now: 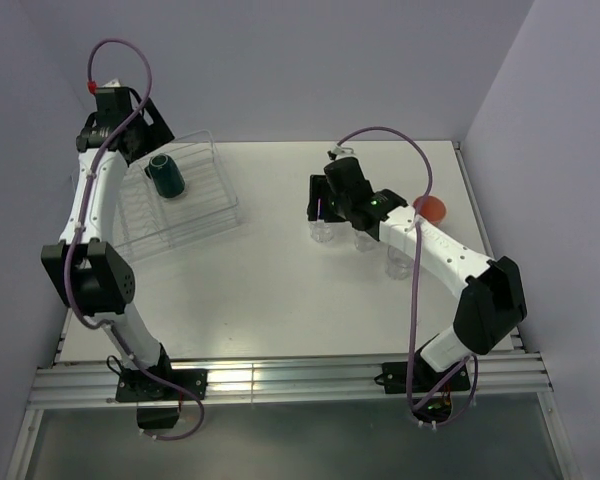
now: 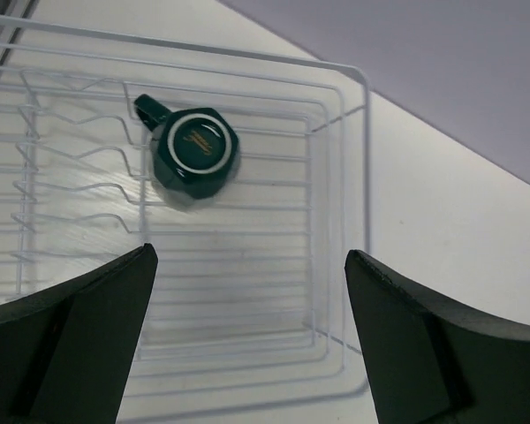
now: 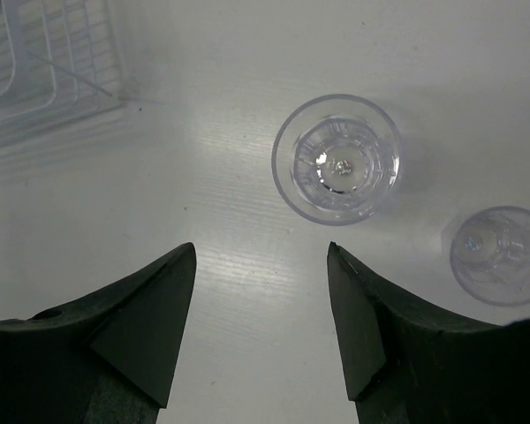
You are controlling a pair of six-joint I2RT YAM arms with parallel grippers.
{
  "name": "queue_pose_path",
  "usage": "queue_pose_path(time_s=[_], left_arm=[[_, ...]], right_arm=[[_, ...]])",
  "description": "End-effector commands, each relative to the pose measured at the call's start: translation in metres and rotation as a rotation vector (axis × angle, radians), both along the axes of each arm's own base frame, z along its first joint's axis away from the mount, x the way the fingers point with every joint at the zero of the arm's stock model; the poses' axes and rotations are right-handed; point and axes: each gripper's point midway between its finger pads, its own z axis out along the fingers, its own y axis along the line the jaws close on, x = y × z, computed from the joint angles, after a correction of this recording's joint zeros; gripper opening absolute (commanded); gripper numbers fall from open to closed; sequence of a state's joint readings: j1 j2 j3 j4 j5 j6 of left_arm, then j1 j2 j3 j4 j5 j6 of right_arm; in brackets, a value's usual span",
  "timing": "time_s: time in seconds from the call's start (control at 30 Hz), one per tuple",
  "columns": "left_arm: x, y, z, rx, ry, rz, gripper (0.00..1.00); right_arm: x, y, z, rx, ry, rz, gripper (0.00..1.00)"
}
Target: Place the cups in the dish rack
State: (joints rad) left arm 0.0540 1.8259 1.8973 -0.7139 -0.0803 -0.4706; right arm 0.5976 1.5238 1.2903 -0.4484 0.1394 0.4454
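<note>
The see-through dish rack stands at the back left and fills the left wrist view. The dark green mug sits inside it, apart from the fingers, its pale-ringed base towards the camera. My left gripper hovers open and empty above the rack. My right gripper is open and empty above the table, just short of a clear tumbler. A second tumbler stands to its right. Three tumblers stand partly under the right arm. The salmon-pink cup stands behind it.
A corner of the rack shows at the top left of the right wrist view. The white table is bounded by grey walls at the back and sides.
</note>
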Motion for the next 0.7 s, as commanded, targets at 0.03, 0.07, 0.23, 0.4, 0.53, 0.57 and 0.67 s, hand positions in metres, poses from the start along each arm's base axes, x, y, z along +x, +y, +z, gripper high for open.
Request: queue_pose_path(time_s=[0.03, 0.07, 0.23, 0.4, 0.53, 0.57, 0.67], left_arm=[[-0.030, -0.043, 0.059, -0.036, -0.174, -0.084, 0.95], [-0.033, -0.050, 0.064, -0.049, -0.200, -0.096, 0.95], [-0.067, -0.097, 0.070, -0.086, -0.236, -0.212, 0.95], [-0.091, -0.116, 0.079, -0.124, -0.275, -0.268, 0.95], [-0.102, -0.130, 0.084, -0.135, -0.288, -0.310, 0.95], [-0.104, -0.130, 0.083, -0.133, -0.288, -0.312, 0.95], [-0.107, -0.134, 0.080, -0.132, -0.275, -0.327, 0.95]], right_arm=[[-0.006, -0.008, -0.004, -0.078, -0.020, -0.012, 0.66], [-0.004, -0.008, -0.007, -0.087, -0.015, -0.011, 0.65], [0.012, 0.000, -0.025, -0.133, 0.015, -0.004, 0.54], [0.027, 0.012, -0.043, -0.169, 0.055, 0.010, 0.51], [0.038, 0.022, -0.046, -0.169, 0.059, 0.021, 0.51], [0.041, 0.022, -0.053, -0.182, 0.072, 0.019, 0.51], [0.047, 0.025, -0.062, -0.204, 0.091, 0.017, 0.50]])
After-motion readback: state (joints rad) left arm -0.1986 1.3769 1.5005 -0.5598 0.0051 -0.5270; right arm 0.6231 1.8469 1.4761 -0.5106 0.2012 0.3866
